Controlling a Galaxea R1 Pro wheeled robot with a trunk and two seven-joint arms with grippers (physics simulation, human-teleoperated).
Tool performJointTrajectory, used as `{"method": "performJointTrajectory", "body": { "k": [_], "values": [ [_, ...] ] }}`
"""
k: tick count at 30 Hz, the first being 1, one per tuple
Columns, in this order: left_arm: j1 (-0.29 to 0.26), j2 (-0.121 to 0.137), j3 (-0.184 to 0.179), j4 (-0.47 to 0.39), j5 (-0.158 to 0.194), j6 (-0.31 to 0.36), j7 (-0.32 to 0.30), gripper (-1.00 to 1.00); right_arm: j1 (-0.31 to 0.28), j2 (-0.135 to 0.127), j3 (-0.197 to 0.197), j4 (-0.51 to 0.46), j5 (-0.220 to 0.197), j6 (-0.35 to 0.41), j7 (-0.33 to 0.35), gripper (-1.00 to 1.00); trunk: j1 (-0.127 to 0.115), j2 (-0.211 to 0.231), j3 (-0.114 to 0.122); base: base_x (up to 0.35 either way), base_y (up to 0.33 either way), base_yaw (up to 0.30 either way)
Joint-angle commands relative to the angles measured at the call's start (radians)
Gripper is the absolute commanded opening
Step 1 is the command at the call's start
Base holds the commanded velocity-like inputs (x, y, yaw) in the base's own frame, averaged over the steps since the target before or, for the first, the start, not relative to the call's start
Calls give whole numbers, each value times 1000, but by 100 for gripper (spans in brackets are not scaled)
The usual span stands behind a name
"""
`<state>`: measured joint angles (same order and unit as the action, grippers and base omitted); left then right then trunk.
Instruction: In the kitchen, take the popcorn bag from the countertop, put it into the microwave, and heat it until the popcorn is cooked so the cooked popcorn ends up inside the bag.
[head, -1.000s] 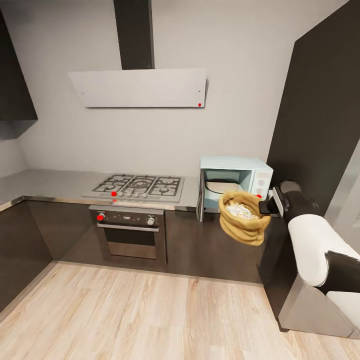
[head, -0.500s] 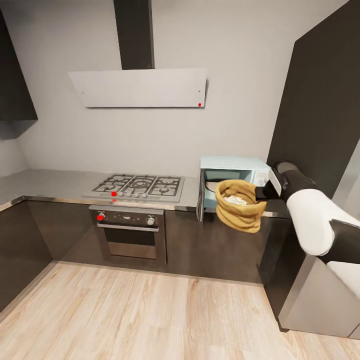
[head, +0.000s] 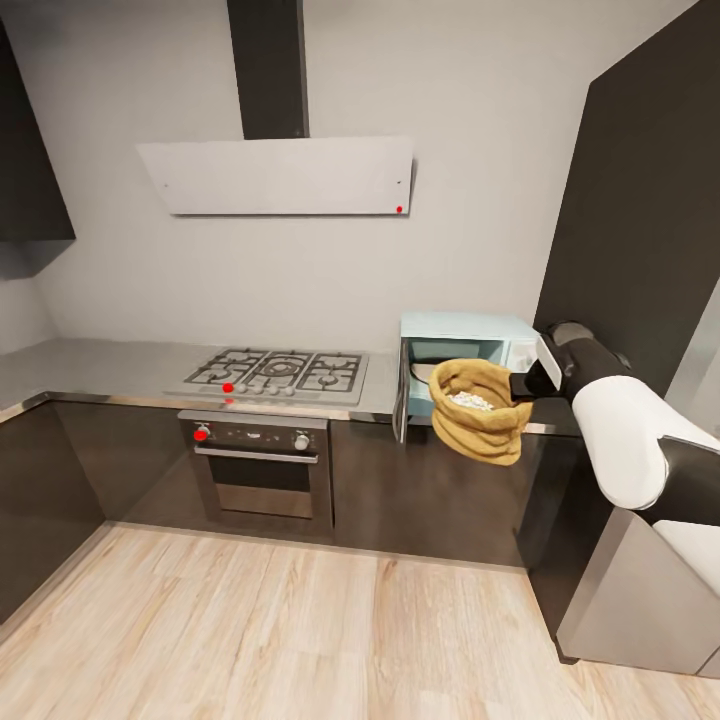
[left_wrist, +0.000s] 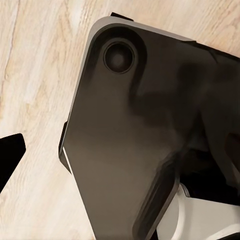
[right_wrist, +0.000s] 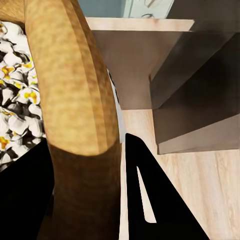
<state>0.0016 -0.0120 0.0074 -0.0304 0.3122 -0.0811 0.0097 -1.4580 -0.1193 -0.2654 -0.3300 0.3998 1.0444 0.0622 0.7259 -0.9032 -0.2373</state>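
While the right pincer (head: 522, 385) pinches the rolled rim of the popcorn bag (head: 477, 410), its two dark fingers (right_wrist: 150, 200) closed on either side of that rim, the sack hangs in the air in front of the microwave (head: 470, 362). From the head view the bag sits at about three o'clock from the gas hob (head: 280, 372), overlapping the mouth of the microwave, whose door (head: 400, 392) stands swung open toward nine o'clock. Pale popcorn (head: 470, 401) heaps inside the sack; the right wrist view shows it as white-and-yellow pieces (right_wrist: 15, 115) beside the tan rim. The microwave stands on the steel desk (head: 100, 365), just at three o'clock of the hob, with a built-in oven (head: 262, 470) under the hob and a white slanted hood (head: 280, 175) at twelve o'clock above it. Whether the bag's bottom touches the desk edge I cannot tell. On the left wrist view a dark robot panel (left_wrist: 150, 140) lies over the wood plank floor (left_wrist: 35, 60); a black fingertip (left_wrist: 10, 152) shows at the edge, and how far the left pincer stands apart cannot be told.
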Motion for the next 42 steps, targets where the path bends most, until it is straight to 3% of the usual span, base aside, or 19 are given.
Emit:
{"method": "performJointTrajectory", "body": {
  "k": [1,7,18,22,32,42],
  "values": [
    [0,0,0,-1,4,-2,1,100,-1,0,-8,-1,10,3,7,-100,0,-1,-1,0,0,0],
    [0,0,0,0,6,-2,1,100,-1,-1,-9,0,7,3,7,-100,0,-1,-1,17,0,0],
    [0,1,-3,0,5,-2,1,100,-1,-12,-10,0,4,3,3,-100,0,-1,-1,294,0,0],
    [0,1,-2,0,5,-2,1,100,-1,-14,-11,0,4,3,-30,-100,0,-1,-1,265,0,0],
    [0,1,-1,0,7,-2,1,100,3,-13,-11,2,2,3,-42,-100,0,-1,-1,39,0,0],
    [0,1,-1,0,7,-2,1,100,4,-14,-11,30,7,3,-44,-100,0,-1,-1,288,0,0]
  ]
}}
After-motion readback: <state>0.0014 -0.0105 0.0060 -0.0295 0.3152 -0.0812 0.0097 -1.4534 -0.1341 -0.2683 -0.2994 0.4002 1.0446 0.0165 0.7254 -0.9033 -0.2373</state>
